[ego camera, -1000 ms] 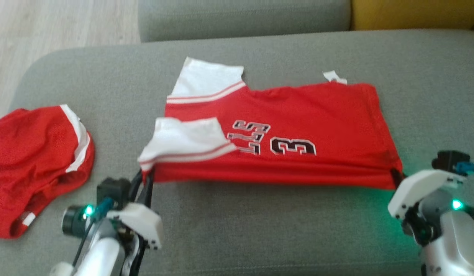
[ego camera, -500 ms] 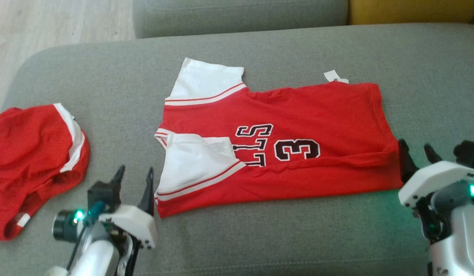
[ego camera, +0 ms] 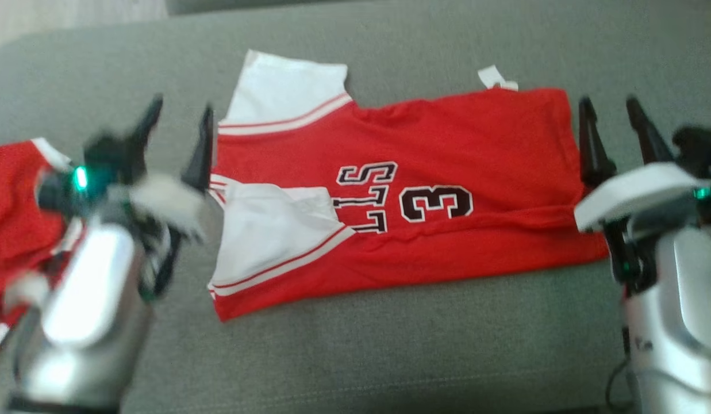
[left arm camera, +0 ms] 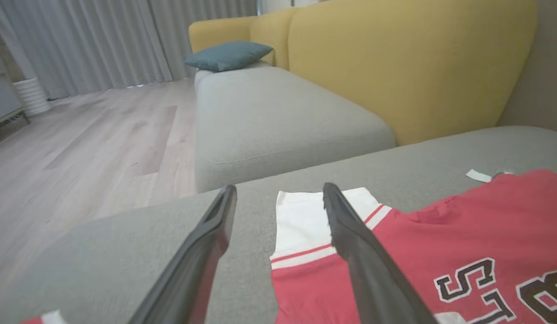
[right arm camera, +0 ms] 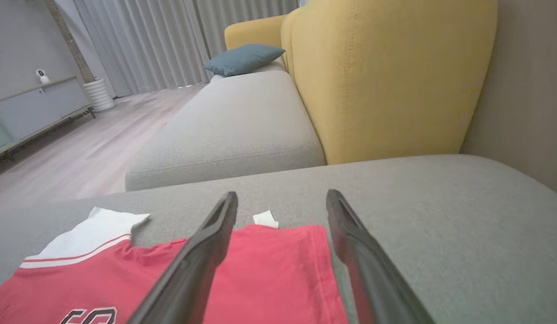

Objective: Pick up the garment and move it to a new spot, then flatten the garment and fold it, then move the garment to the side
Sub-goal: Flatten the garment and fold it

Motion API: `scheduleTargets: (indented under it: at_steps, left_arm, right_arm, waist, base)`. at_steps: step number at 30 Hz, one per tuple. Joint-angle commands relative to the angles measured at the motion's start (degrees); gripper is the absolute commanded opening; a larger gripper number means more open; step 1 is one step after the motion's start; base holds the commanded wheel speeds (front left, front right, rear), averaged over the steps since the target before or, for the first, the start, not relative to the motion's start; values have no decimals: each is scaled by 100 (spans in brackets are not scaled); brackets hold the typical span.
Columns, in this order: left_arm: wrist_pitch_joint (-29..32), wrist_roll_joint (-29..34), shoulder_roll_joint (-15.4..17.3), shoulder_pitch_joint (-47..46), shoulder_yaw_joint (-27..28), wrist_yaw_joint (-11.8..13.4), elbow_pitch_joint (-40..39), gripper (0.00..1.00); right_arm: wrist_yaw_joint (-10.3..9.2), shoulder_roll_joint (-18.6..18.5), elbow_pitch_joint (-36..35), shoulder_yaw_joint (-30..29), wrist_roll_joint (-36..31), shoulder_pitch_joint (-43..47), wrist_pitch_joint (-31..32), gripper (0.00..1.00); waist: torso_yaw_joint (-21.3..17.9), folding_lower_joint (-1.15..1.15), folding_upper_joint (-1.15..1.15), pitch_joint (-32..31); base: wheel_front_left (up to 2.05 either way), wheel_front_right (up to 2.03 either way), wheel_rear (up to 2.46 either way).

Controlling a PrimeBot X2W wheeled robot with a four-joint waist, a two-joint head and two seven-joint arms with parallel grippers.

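Both released: left end effector [ego camera: 181, 109] and right end effector [ego camera: 609, 103] flank red jersey [ego camera: 447, 144], just beside ends.

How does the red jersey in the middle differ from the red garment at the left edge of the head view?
The jersey lies spread mostly flat mid-cushion; the left garment is bunched up. The jersey shows black lettering and a 3; the left garment, partly hidden behind the left arm, shows no print. Both are red with white trim, on the same grey cushion.
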Motion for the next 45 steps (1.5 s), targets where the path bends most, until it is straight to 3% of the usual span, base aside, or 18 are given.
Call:
scheduleTargets:
  at_steps: [1,3,5,7,17,22,45]
  left_arm:
    - [269,4,310,-689,117,-260,64,100]
    - [743,-121,422,-1206,-91,-757,411,100]
    - [1154,-341,531,-1734,-234,-946,751,100]
    - [1509,-420,871,-2520,-547,-1010,1198,100]
    - [2171,-1422,1480,-3709,-2053,-1018,1965,100]
    - [2031,-1815,1706,-4047,-2581,-1019,2172,100]
    - [1746,-2404,1727,-5033,-3621,-1019,3350,100]
  right_arm:
    - [19,-23,-163,206,-111,-405,-25,100]
    - [19,-14,-125,270,-198,-691,-19,100]
    - [19,-6,-87,320,-281,-979,-8,100]
    - [19,19,-22,464,-353,-1375,-24,100]
    - [19,81,281,841,-342,-2012,-141,100]
    - [19,104,414,848,-289,-2092,-188,100]
    - [19,122,373,1054,-41,-2228,-297,100]
  waist:
    - [-170,0,0,368]
    - [-252,0,0,598]
    - [-338,0,0,829]
    - [-488,0,0,1137]
    - [-771,0,0,1574]
    - [-877,0,0,1679]
    - [-1337,0,0,2184]
  base:
    - [0,0,0]
    - [0,0,0]
    - [0,0,0]
    - [0,0,0]
    - [0,0,0]
    - [0,0,0]
    - [0,0,0]
